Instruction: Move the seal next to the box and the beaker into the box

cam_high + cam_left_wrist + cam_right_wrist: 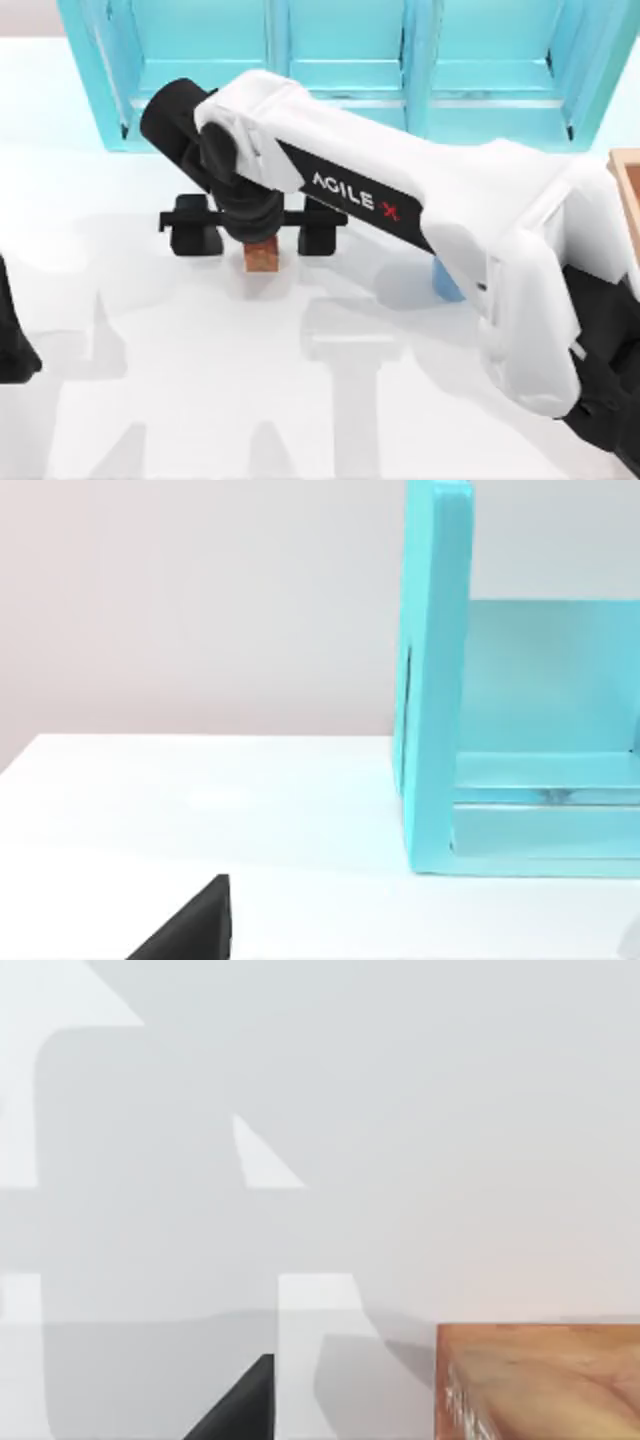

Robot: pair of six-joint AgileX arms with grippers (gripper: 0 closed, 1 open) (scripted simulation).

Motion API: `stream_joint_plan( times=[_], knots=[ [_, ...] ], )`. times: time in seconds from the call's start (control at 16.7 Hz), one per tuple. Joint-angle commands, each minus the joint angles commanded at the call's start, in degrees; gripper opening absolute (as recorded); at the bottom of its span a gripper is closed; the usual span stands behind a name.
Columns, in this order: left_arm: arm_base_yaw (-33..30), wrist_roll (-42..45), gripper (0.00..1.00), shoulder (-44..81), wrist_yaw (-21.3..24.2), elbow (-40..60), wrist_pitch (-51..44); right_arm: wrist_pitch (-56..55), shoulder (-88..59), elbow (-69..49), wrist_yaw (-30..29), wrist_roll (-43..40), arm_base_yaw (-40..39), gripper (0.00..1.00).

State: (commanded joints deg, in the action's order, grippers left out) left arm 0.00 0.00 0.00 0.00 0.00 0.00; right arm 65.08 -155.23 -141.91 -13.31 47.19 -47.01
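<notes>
Left arm: parked at the far-left edge of the table in the top view, a dark part of it showing near [14, 340]; whether its fingers are apart or together I cannot tell
Left wrist view: looks across the white table [200, 810] toward the end wall of the turquoise shelf unit [432, 680]; a dark wedge sits at the lower edge of the picture
Right gripper [252, 225]: reached well over to the left-centre of the table, just in front of the shelf unit; its two black fingers [192, 224] stand wide apart, one on each side of the seal, neither visibly touching it
Seal [261, 256]: reddish-brown block on the table between the spread fingers, its top partly hidden by the wrist; in the right wrist view its orange-brown face [540, 1380] shows at the corner of the picture, resting on the table
Right arm [400, 190]: white, lies diagonally across the scene from the near-right corner to the seal
Beaker [447, 282]: blue, only a sliver showing from under the right arm, right of centre — well apart from the seal, standing on the table outside the box
Box [627, 195]: tan, at the right edge of the table; only its left wall is in view
Shelf unit [340, 60]: turquoise, spans the far side of the table
</notes>
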Motion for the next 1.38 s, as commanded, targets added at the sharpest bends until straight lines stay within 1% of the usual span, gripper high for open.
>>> stream_joint_plan(
  times=[0.54,0.6,1.14,1.38],
  knots=[
    [0.00,0.00,1.00,0.00,0.00,0.00,0.00,0.00,0.00,0.00,0.00,0.00,0.00,0.02],
    [0.00,0.00,1.00,0.00,0.00,0.00,0.00,0.00,0.00,0.00,0.00,0.00,0.00,0.00],
    [0.00,0.00,1.00,0.00,0.00,0.00,0.00,0.01,0.26,0.31,0.03,-0.03,-0.17,0.00],
    [0.00,0.00,1.00,0.00,0.00,0.00,0.00,-0.27,6.86,6.72,0.70,-2.49,1.94,0.00]
  ],
)
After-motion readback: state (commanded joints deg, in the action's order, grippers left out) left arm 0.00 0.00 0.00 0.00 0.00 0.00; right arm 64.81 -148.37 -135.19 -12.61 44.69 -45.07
